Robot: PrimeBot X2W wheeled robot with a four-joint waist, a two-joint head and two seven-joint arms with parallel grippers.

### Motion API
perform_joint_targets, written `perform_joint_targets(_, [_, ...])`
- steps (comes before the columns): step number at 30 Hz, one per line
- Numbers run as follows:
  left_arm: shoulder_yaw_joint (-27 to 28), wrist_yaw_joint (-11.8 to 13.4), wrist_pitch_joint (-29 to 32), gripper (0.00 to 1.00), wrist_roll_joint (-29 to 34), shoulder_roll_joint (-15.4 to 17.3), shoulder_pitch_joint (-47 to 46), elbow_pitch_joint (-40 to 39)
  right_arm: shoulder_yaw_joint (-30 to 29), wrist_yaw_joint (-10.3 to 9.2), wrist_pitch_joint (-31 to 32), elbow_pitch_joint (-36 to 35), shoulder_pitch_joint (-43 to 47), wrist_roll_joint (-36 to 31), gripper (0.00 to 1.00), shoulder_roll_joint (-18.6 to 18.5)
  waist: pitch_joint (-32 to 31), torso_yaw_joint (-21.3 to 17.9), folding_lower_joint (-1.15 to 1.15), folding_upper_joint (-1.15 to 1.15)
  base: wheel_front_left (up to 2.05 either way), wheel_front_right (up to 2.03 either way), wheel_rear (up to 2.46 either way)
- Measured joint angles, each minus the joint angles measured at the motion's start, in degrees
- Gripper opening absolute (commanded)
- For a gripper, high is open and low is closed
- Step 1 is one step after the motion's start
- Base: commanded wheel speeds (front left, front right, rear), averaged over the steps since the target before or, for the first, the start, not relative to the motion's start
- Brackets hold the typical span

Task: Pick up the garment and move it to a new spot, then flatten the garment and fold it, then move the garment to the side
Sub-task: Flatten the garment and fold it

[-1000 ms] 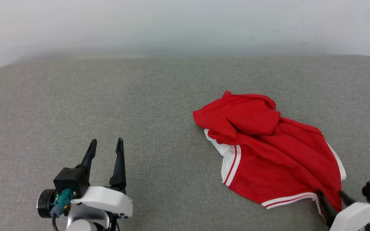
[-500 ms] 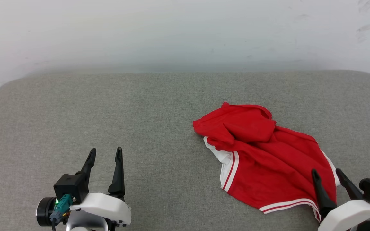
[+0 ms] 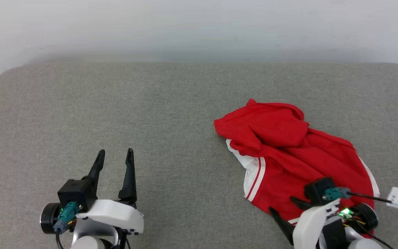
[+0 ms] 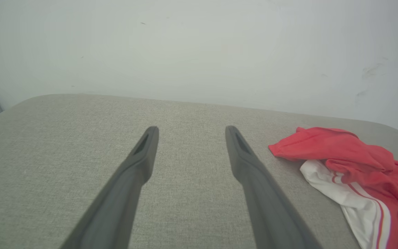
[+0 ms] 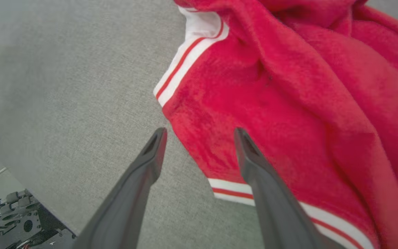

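**Garment** (image 3: 299, 155): one piece of thin, soft red cloth with a white sleeve and red-white striped trim. It is laid crumpled in loose folds at the right centre of the head view.

**Support:** a grey woven padded surface (image 3: 150, 103) with rounded corners, set against a pale wall (image 3: 185, 27).

**Left gripper** (image 3: 115, 152): placed at the lower left of the head view. Its two long, dark, tapered fingers are held apart over bare weave, well apart from the garment.

**Right gripper** (image 3: 282, 204): placed at the lower right of the head view. Its fingers are held apart and angled toward the upper left of the frame, at the garment's near striped hem.

**Left wrist view:** faint scuffs on the wall are shown, and the garment is seen side-on at the right edge.

**Right wrist view:**
- One finger is seen over grey weave and the other over red cloth. Contact cannot be told.
- A fuzzy nap is brought out on the cloth.
- A dark part with small rollers (image 5: 9, 221) is caught in the lower left corner.
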Motion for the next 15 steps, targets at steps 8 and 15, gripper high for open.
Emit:
perform_joint_targets(8, [-0.14,-0.41,-0.92,1.0,-0.4,-1.07,-1.27,0.93,9.87,0.0,2.44,6.51,-6.56,5.44,1.0,-3.34,2.59,1.79,0.0,0.0,0.0,0.0,0.0])
perform_joint_targets(15, [-0.23,-1.01,-1.47,1.0,-0.41,-1.49,-2.4,2.41,13.85,0.0,3.64,15.62,-11.16,7.75,1.0,-3.42,3.63,2.37,0.0,0.0,0.0,0.0,0.0])
